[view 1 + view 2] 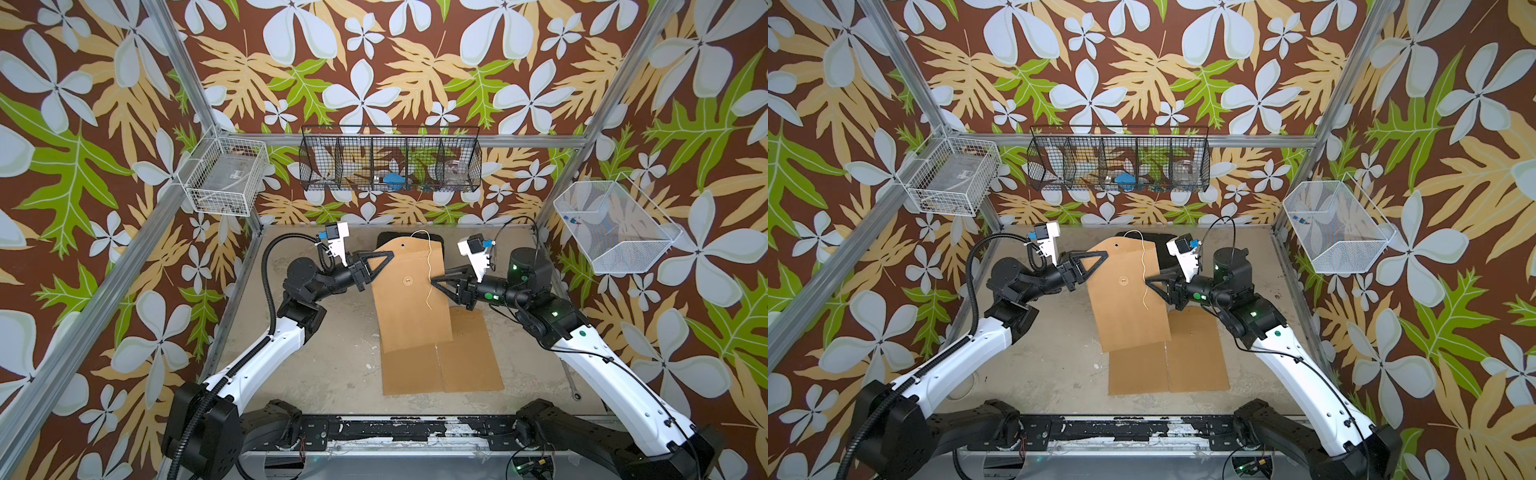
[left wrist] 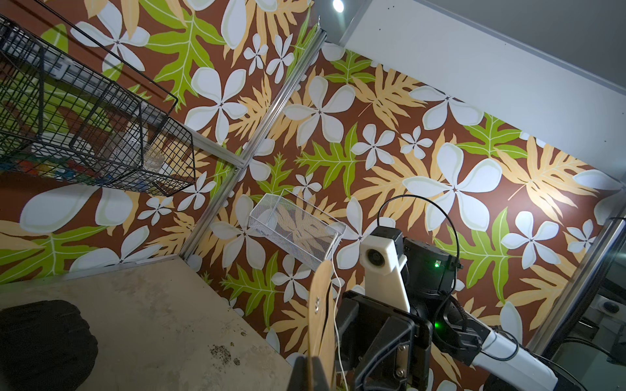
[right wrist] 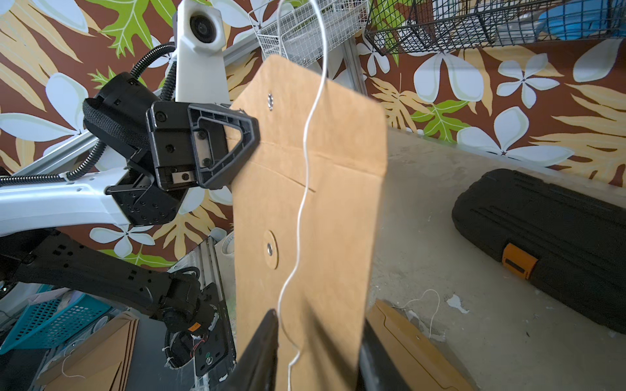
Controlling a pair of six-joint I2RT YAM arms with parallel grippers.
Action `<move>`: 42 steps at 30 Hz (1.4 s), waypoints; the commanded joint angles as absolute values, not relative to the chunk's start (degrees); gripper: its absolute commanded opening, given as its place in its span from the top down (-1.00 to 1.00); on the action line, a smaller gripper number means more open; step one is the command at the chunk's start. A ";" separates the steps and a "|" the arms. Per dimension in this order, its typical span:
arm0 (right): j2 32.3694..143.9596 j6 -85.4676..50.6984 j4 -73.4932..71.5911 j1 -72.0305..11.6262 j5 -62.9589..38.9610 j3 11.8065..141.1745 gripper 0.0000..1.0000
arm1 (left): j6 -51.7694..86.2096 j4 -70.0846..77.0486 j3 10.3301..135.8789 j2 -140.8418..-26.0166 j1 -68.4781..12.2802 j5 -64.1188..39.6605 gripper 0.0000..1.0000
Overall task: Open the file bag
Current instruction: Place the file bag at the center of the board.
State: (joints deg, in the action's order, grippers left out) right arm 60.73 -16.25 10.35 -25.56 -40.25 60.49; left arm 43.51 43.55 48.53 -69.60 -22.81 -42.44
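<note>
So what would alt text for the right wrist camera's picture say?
A brown file bag hangs pinched at one side edge by the left gripper, its white string dangling loose down the front. The right gripper, fingers open, flanks its lower part; a black case lies on the table.

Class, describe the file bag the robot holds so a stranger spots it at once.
Start at the middle of the table. The file bag is the brown envelope held by the left gripper; unlike the two envelopes lying flat beneath, it is lifted, flap open, with a white string hanging loose.
</note>
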 commanded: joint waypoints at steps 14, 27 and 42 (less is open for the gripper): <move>57.37 -16.08 11.92 -25.71 -41.75 55.47 0.60 | 41.65 43.35 50.36 -71.26 -22.27 -42.70 1.00; 58.00 -16.76 10.81 -25.71 -40.74 55.55 1.00 | 42.63 43.86 49.14 -71.21 -22.26 -42.67 0.98; 56.61 -19.07 13.75 -25.72 -36.58 54.93 1.00 | 32.53 23.87 53.31 -65.76 -18.84 -34.78 0.23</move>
